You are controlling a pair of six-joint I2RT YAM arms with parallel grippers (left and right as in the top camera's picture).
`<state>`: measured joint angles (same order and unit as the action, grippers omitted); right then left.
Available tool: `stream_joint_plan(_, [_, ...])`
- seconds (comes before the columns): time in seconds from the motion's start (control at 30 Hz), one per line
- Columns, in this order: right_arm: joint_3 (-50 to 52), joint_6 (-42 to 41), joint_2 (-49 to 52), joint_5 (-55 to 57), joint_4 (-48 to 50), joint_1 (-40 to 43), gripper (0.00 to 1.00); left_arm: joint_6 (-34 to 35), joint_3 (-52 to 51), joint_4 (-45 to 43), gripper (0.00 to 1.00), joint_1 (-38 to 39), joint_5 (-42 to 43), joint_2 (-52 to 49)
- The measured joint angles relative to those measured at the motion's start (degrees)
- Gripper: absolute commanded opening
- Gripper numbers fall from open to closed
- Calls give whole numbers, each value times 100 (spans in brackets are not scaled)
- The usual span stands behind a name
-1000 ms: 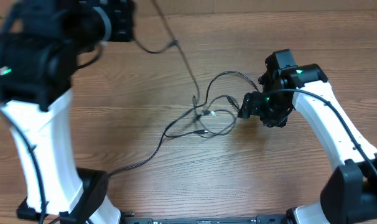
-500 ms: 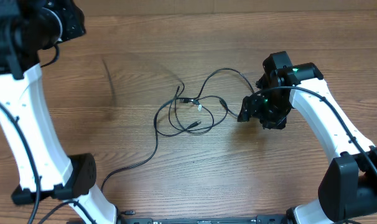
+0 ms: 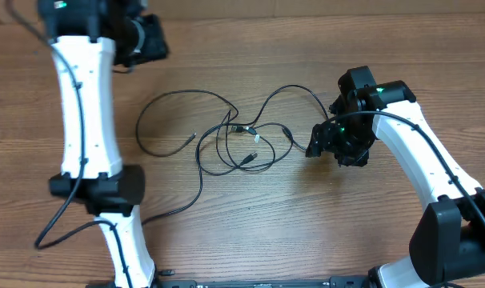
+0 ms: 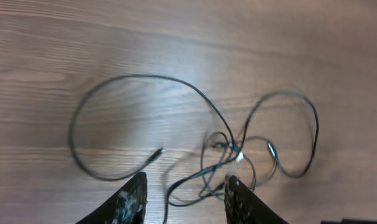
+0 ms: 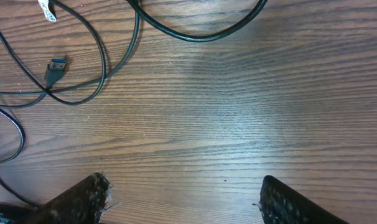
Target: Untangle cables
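Cables (image 3: 241,128): crossings at knot too small to sort; one strand vanishes behind left arm (image 3: 82,104) base.

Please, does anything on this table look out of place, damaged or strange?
Nothing looks damaged or spilled. The only disorder is the cables: several loops cross in a knot at the middle of the table, while one wide loop spreads out to the left, its plug free.

The right tool (image 5: 183,188) is holding its fingers wide apart above the wooden tabletop (image 5: 251,112). Thin black cables (image 5: 201,38) are lying looped at upper left, a blue-tipped USB plug (image 5: 54,68) resting among them.
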<state>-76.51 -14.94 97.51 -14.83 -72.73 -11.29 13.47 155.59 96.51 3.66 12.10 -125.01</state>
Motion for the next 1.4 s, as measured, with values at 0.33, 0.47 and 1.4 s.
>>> stream_joint_plan(0.33, [0,0,0,-2,-17,0,77,-361,0,-2,36,1054,9,-933])
stream_joint_plan(0.47, [0,-2,0,0,-15,0,77,-634,-2,-4,32,1392,7,-1377])
stream_joint_plan(1.4, [0,0,0,0,-37,0,77,-1051,-149,-22,27,1971,-715,-2470])
